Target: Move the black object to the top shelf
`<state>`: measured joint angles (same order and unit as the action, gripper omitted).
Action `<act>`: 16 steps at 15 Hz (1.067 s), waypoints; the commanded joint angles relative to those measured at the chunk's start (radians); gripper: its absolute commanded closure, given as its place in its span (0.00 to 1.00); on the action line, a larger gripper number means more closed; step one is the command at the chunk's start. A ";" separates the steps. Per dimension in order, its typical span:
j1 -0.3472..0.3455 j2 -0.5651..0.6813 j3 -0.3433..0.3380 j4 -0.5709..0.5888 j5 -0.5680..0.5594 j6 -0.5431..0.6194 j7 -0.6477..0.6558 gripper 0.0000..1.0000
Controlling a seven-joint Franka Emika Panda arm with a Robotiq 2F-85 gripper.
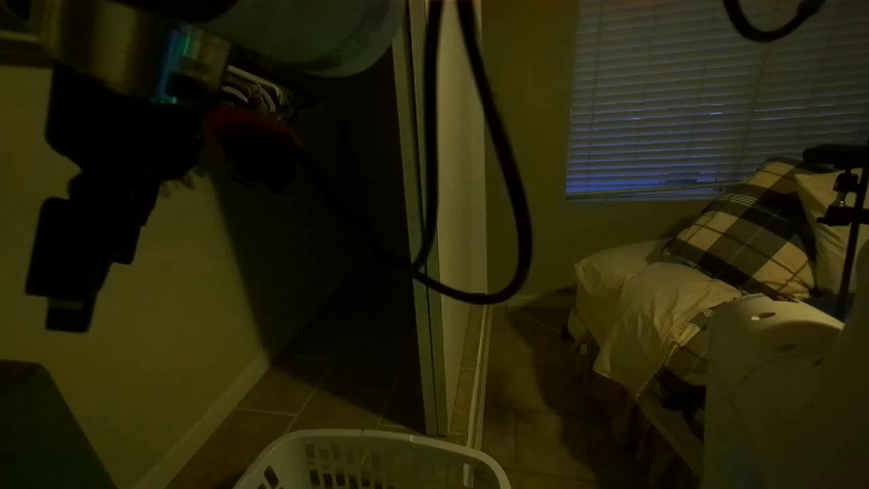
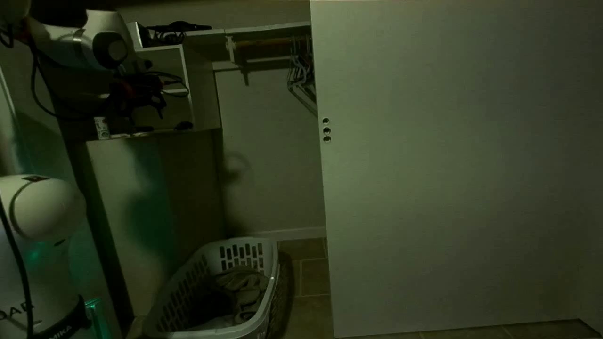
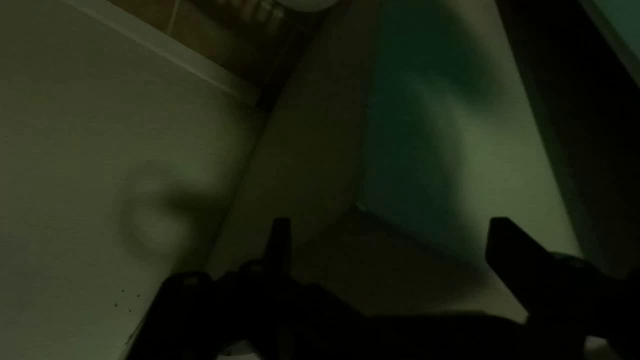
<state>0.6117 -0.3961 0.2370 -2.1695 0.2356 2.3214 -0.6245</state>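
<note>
A small black object (image 2: 183, 125) lies on the bottom board of the shelf unit (image 2: 187, 89), near its right side, in an exterior view. A flatter dark item (image 2: 142, 129) lies to its left. My gripper (image 2: 159, 115) hangs in front of the unit, a little above and left of the black object. In an exterior view the gripper (image 1: 68, 316) is a dark silhouette at the left. In the wrist view the gripper (image 3: 390, 222) has its fingers wide apart with nothing visible between the tips. A dark shape spans the bottom there; I cannot tell what it is. The top shelf (image 2: 207, 32) holds black items.
A small can (image 2: 101, 128) stands at the left of the bottom board. Hangers (image 2: 301, 75) hang from the rod. A white laundry basket (image 2: 271, 282) with clothes stands on the floor. A sliding door (image 2: 452, 165) covers the right side. A cable (image 1: 519, 224) loops from the arm.
</note>
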 commanded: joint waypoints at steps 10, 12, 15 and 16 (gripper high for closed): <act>-0.047 0.308 0.091 0.319 0.009 0.016 0.001 0.00; -0.055 0.311 0.099 0.316 0.009 0.017 0.001 0.00; -0.056 0.307 0.099 0.316 0.009 0.017 0.001 0.00; -0.056 0.306 0.099 0.316 0.009 0.017 0.001 0.00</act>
<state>0.5892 -0.0909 0.3038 -1.8577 0.2416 2.3414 -0.6223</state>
